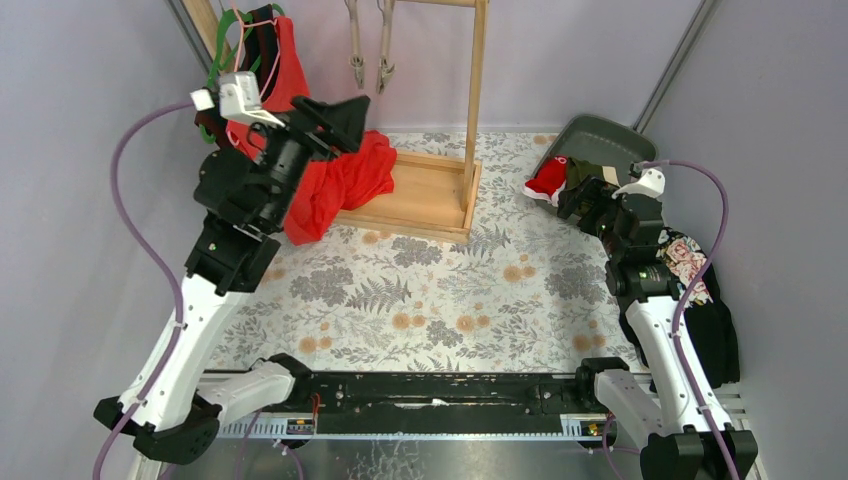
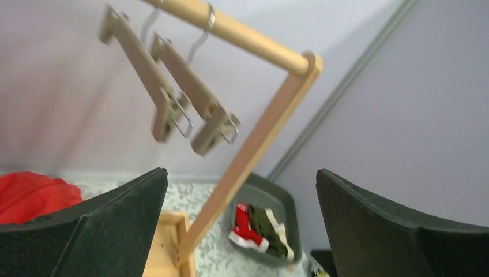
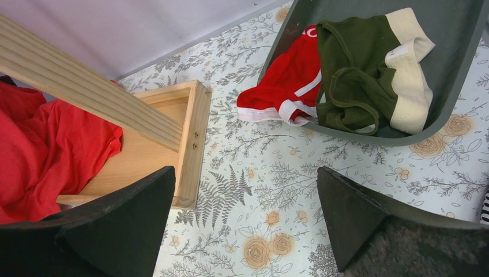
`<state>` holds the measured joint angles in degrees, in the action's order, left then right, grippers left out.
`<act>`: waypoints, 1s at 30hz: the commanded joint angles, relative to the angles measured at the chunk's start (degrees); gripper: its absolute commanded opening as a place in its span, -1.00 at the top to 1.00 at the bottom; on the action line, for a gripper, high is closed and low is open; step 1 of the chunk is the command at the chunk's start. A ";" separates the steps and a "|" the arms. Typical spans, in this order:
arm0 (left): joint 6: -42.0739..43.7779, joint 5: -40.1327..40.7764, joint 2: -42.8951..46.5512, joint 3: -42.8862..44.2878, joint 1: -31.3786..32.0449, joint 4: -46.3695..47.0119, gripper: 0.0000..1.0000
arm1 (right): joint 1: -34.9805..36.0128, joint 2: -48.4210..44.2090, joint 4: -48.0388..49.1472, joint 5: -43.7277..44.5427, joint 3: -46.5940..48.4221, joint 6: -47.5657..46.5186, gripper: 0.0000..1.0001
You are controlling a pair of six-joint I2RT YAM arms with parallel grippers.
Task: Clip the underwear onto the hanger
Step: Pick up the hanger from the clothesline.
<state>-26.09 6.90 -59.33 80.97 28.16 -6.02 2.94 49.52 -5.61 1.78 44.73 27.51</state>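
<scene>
The two briefs lie heaped at the tray (image 3: pixel 455 63). The red briefs (image 3: pixel 282 81) spill over its rim onto the table, and the green briefs (image 3: pixel 357 75) sit inside, overlapping the red. Both look light, soft and limp. They will likely sag and bunch when lifted, and one may drag the other along where they overlap. The waistbands look firmest, so the green pair's cream band, or the red pair's edge outside the tray, seems the best place to pinch. The right gripper (image 3: pixel 245 170) hovers near the tray, jaws spread wide, holding nothing. The left gripper (image 2: pixel 240 173), well apart from the tray and raised toward the hangers (image 2: pixel 193 89), is likewise spread wide and empty.
</scene>
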 commanded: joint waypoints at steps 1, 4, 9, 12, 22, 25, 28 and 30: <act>3.59 13.41 -2.72 6.90 0.22 -5.38 -1.00 | -0.24 -1.11 1.39 -2.02 0.57 0.60 -0.98; 5.13 15.06 -9.65 15.02 0.23 -8.92 -1.00 | -0.22 -1.11 0.43 -3.13 1.50 0.91 -0.99; 7.99 16.40 -20.20 26.23 0.40 -14.27 -0.99 | -0.22 -3.67 0.81 -4.63 0.59 1.49 -0.98; 10.05 18.80 -24.31 29.25 0.49 -15.43 -0.81 | -0.22 -4.24 1.05 -4.42 -0.07 1.25 -0.98; 11.82 25.72 -24.81 30.31 0.80 -15.33 -0.82 | -0.22 -2.47 1.34 -5.89 -0.21 1.14 -0.98; 12.02 25.53 -22.36 27.51 0.71 -12.98 -0.82 | -0.22 -1.77 1.85 -6.04 -0.47 1.26 -0.98; 12.67 26.88 -22.16 26.97 0.79 -12.51 -0.83 | -0.24 -1.12 2.20 -6.65 -0.34 1.48 -0.98; 13.67 27.60 -22.96 28.04 0.80 -12.61 -0.83 | -0.22 -0.97 2.19 -6.83 -0.26 1.40 -0.98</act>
<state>-15.07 31.35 -81.84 108.62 28.58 -22.41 2.94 48.42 -6.74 -3.20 44.16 28.56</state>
